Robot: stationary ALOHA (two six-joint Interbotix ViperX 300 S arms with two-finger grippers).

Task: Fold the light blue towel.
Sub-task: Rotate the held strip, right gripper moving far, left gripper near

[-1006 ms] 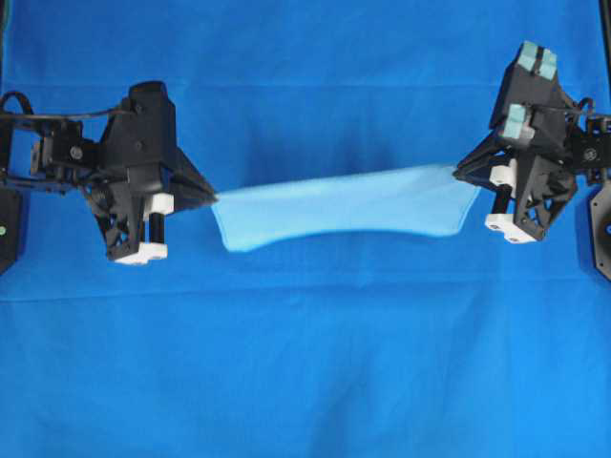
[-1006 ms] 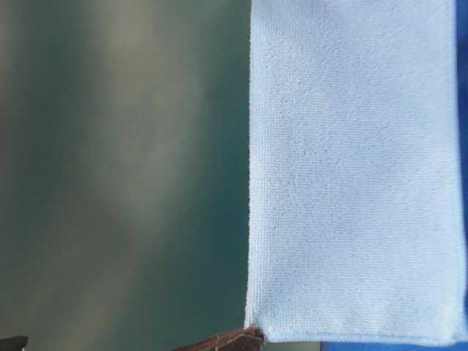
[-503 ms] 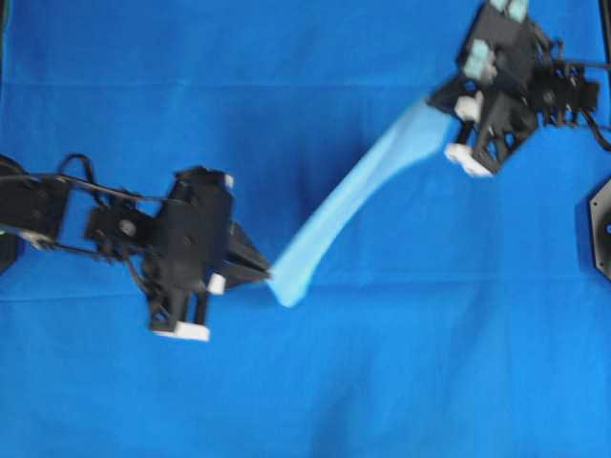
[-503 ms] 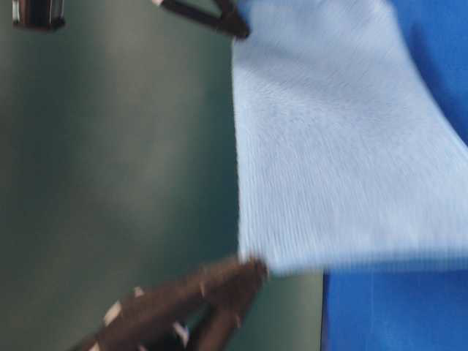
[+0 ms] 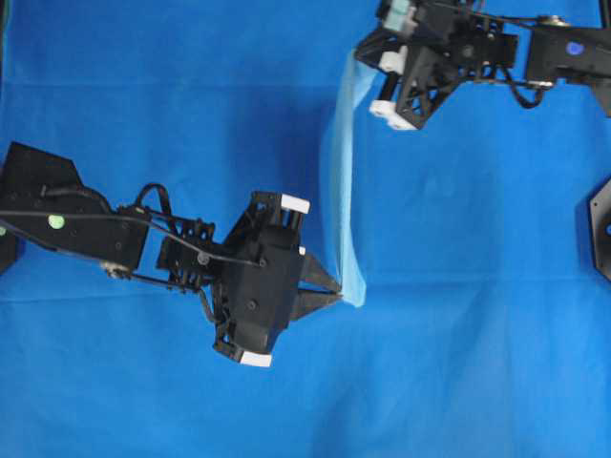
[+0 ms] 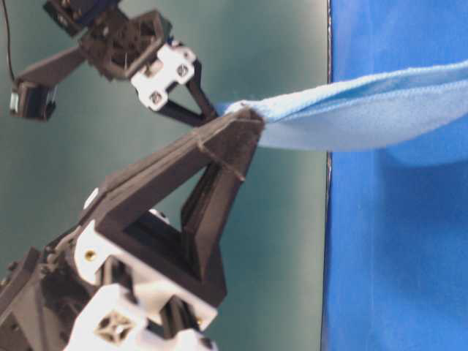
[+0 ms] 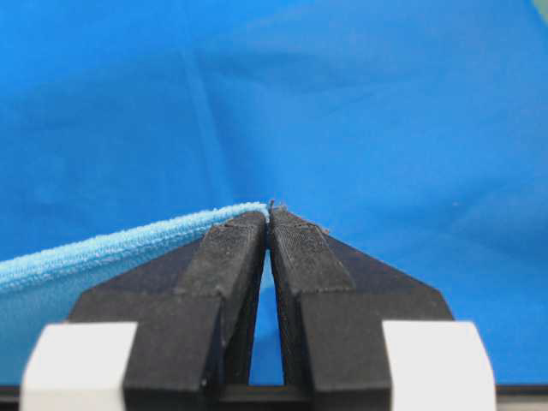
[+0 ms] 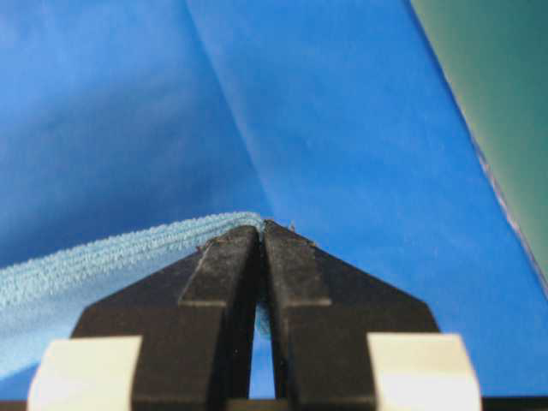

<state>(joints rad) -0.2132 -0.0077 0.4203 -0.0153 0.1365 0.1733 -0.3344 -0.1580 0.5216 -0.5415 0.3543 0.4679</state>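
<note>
The light blue towel (image 5: 336, 181) hangs folded double in the air as a narrow band running near-vertically in the overhead view. My left gripper (image 5: 339, 292) is shut on its lower end and my right gripper (image 5: 358, 52) is shut on its upper end. In the left wrist view the towel (image 7: 111, 250) leaves the left gripper (image 7: 268, 212) toward the left, pinched at the tips. The right wrist view likewise shows the towel (image 8: 111, 257) trailing left from the right gripper (image 8: 261, 225). In the table-level view the towel (image 6: 365, 110) stretches right from the left gripper (image 6: 252, 121) and the right gripper (image 6: 219, 110) close together.
A large deep blue sheet (image 5: 458, 363) covers the table under both arms. Its edge (image 6: 327, 219) meets a dark green background in the table-level view. Black mounts sit at the right edge (image 5: 601, 224) and left edge (image 5: 8, 250) of the overhead view.
The stretched towel has swung from horizontal to near-vertical. My left gripper moved right and down in the overhead view; my right gripper moved left and up. Both kept their grip.
</note>
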